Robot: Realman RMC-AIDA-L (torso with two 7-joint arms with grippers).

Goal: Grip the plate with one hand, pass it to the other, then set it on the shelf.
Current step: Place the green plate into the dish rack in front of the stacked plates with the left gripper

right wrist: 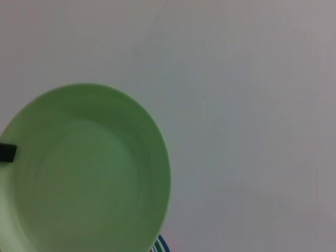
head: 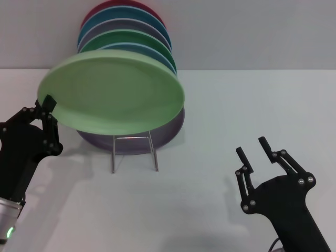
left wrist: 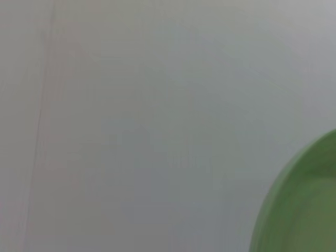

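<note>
The light green plate (head: 113,97) hangs in the air, tilted, just in front of the stacked plates on the shelf (head: 134,152), a thin silver wire rack. My left gripper (head: 47,111) is shut on the plate's left rim, one black fingertip (right wrist: 6,152) lying over the edge. The plate (left wrist: 299,210) shows as a green arc in the left wrist view, and the plate (right wrist: 89,173) fills the lower left of the right wrist view. My right gripper (head: 251,147) stands open and empty low at the right, well apart from the plate.
Several plates stand upright in the rack behind the held one: dark red (head: 123,6), blue (head: 157,29), darker green (head: 142,39), and a lilac plate (head: 170,130) at the front. The white table (head: 236,105) stretches to the right of the rack.
</note>
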